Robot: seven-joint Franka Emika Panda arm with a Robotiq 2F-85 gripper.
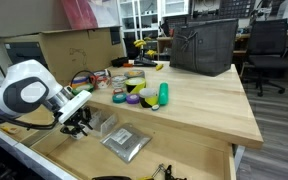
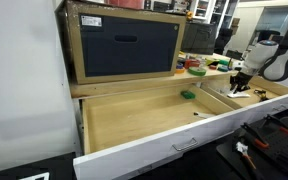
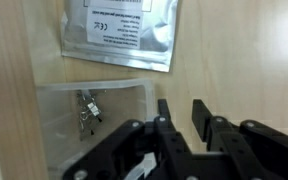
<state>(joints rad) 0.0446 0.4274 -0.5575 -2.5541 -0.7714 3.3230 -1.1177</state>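
Gripper [image 3: 183,110] jaws slightly apart, empty, over wooden surface [image 3: 239,60], clear parts bin [image 3: 109,105] just beside, silver foil pouch [image 3: 119,30] beyond.

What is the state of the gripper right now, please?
The gripper: partly open, holding nothing; a small clear bin lies just beside it on the wood.

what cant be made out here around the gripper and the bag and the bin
- Wrist view: the silver foil bag has blurred label print, and its top is cut off by the frame edge.
- Wrist view: the small metal parts inside the clear plastic bin are too small to identify.
- Exterior view: the black gripper is too small to show whether it touches that bin.
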